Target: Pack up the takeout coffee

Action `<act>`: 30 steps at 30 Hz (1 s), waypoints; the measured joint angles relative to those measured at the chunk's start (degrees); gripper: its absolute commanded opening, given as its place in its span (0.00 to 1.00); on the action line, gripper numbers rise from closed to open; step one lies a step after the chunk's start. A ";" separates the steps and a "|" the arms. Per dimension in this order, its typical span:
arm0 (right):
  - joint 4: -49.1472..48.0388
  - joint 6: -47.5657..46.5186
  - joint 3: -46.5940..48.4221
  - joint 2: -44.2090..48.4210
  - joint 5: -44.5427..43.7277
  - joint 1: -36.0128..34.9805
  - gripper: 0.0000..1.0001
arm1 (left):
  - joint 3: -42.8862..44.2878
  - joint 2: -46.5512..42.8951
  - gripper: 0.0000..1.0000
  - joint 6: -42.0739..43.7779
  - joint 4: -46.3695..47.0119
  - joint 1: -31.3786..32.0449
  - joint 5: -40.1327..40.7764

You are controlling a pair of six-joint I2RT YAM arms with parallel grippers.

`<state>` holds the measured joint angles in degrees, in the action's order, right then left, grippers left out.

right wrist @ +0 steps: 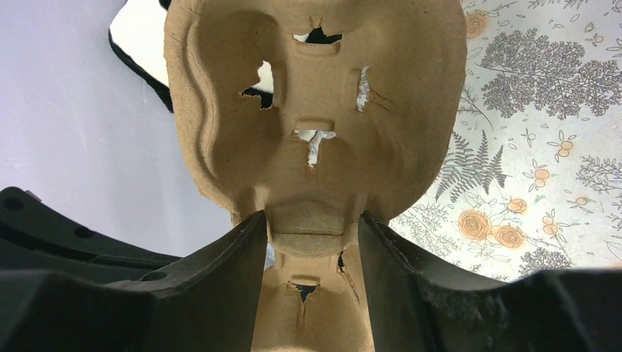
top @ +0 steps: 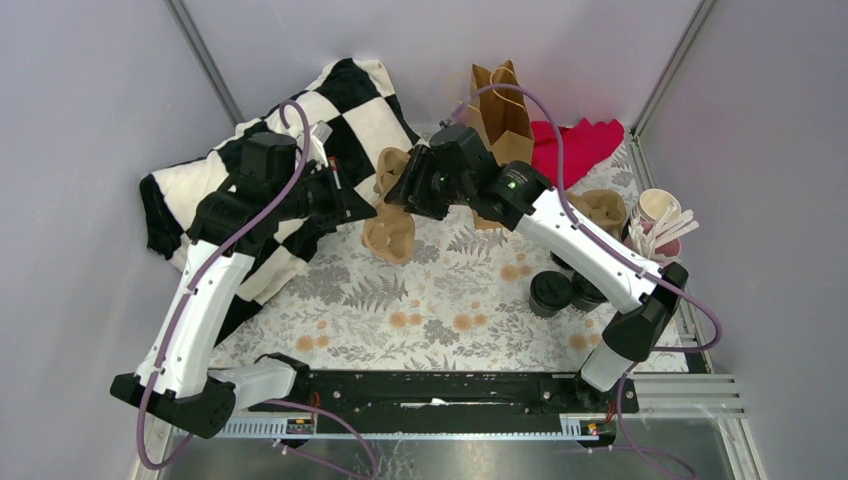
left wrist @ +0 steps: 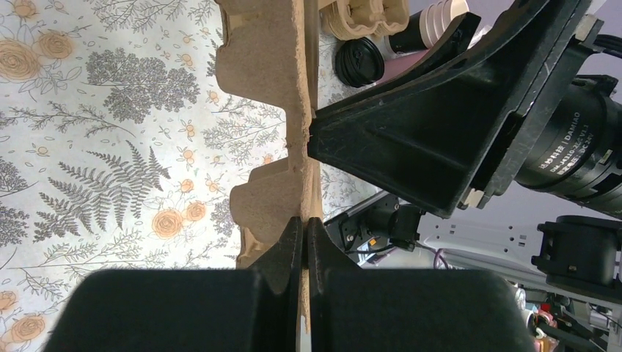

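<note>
Coffee cups: small and black, round black lids on. At least two stand upright on the floral bench, well in front of the brown paper bag and off to its right, half tucked behind the right arm.
Cup carrier: moulded brown pulp with cut-out slots, just front-left of the bag, held in the left tool.
Left tool: pinched tight on the carrier's thin edge.
Right tool: closing on a carrier rib, a finger on each side.
Second carrier: right of the bag, near the cups.
</note>
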<state>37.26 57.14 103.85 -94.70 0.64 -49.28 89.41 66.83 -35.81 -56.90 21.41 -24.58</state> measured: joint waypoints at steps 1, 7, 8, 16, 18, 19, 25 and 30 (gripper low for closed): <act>0.15 -0.11 0.39 -0.42 -0.22 -0.17 0.56 | 0.00 0.00 0.00 0.00 0.00 0.00 0.07; 0.22 -0.28 0.55 -1.11 -1.44 -1.03 0.52 | -0.02 0.04 0.00 0.02 -0.46 0.00 0.50; 0.22 -0.33 0.55 -1.11 -1.60 -1.07 0.51 | -0.02 0.04 0.00 0.04 -0.44 0.00 0.52; -0.33 -0.33 0.55 -1.11 -1.70 -1.11 0.45 | -0.02 0.04 0.00 0.20 -0.39 0.00 0.68; -0.31 -0.33 0.55 -1.11 -1.73 -1.14 0.44 | -0.02 0.07 0.03 0.20 -0.42 0.00 0.66; -0.33 -0.35 0.55 -1.11 -1.75 -1.14 0.43 | -0.02 0.07 0.04 0.20 -0.39 0.00 0.68; -1.33 -0.90 0.11 -1.11 -1.75 -1.14 0.40 | 0.00 0.09 0.22 0.31 -0.39 0.00 0.72; -3.50 -1.66 -1.70 -1.09 -1.70 -1.14 0.38 | 0.52 0.09 0.37 -0.02 -0.28 0.00 0.70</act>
<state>33.76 55.48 102.15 -95.79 -1.06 -50.41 89.93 66.92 -35.83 -57.19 21.41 -23.88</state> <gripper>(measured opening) 0.436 0.269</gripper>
